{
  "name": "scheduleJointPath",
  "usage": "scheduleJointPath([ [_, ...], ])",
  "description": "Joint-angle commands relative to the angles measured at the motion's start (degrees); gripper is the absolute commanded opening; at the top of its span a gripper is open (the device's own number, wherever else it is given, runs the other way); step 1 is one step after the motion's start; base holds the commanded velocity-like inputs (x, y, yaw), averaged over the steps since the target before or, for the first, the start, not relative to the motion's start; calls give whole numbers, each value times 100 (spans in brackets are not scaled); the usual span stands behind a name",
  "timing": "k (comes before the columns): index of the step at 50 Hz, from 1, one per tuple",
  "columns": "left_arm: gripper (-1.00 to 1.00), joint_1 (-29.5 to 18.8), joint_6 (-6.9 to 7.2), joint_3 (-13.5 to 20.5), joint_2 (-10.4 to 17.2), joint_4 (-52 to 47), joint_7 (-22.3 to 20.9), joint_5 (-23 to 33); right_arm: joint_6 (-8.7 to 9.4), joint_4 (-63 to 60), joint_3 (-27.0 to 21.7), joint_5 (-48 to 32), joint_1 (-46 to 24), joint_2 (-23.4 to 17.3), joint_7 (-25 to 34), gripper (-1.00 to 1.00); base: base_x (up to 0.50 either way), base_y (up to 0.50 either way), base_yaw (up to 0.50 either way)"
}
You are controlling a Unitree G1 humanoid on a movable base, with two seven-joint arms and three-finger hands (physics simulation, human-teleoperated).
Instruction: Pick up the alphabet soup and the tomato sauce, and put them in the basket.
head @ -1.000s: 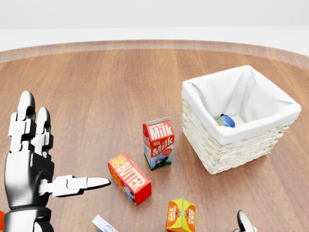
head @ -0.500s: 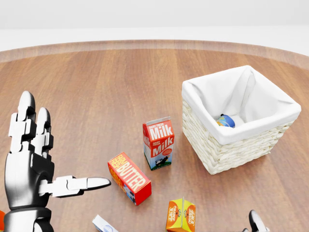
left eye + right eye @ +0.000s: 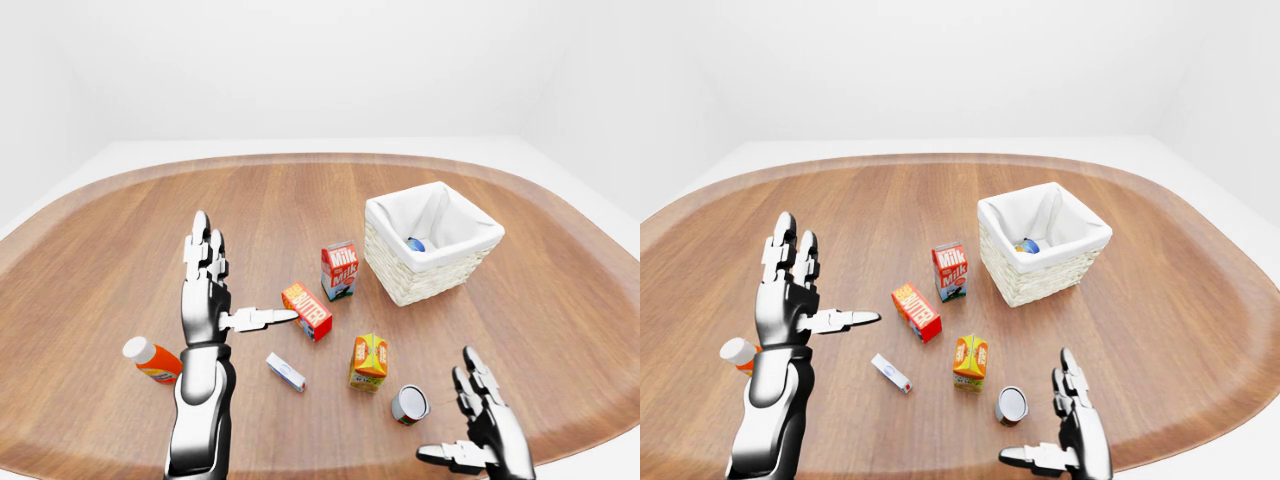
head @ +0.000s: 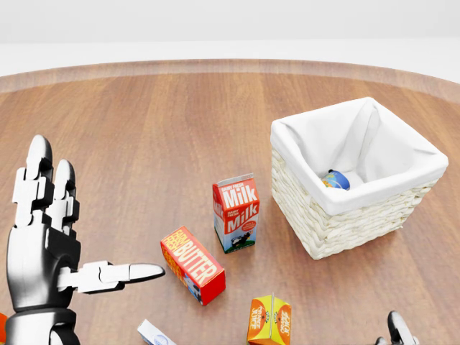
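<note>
left hand [image 3: 205, 290]: fingers spread, empty | right hand [image 3: 487, 432]: fingers apart, empty | can [image 3: 409, 404]: on desk [image 3: 120, 230], 10 o'clock of right hand | basket [image 3: 432, 240]: holds blue-topped can [image 4: 336, 180]

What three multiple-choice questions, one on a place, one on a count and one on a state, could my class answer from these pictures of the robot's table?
1. Where does the milk carton stand in the head view?
A. left of the basket
B. inside the basket
C. right of the basket

2. How many objects show inside the basket?
A. none
B. one
C. three

3. How is the right hand?
A. closed on the can
B. closed on the butter box
C. open, holding nothing

Answers:
1. A: the carton stands upright on the wood, left of the wicker wall.
2. B: one blue-topped object lies against the white lining.
3. C: its fingers are spread, and the can lies apart from it on the table.
</note>
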Motion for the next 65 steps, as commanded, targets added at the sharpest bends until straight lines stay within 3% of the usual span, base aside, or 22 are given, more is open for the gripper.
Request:
scheduleJointPath([
  [1,100,35,1,12,17,65,-79,6,0,144,-325,-6,-156,125,144,100,0,0,0],
  [21,100,35,1,12,17,65,-80,7,0,457,-412,-89,-306,147,168,100,0,0,0],
  [44,100,35,3,12,17,64,-79,9,0,1188,-211,-330,-629,-208,-350,100,0,0,0],
  [48,100,35,2,13,16,65,-78,6,0,688,-139,-347,-508,-174,-367,100,0,0,0],
  [65,100,35,4,13,16,64,-77,7,0,806,96,-802,-626,-293,-737,100,0,0,0],
])
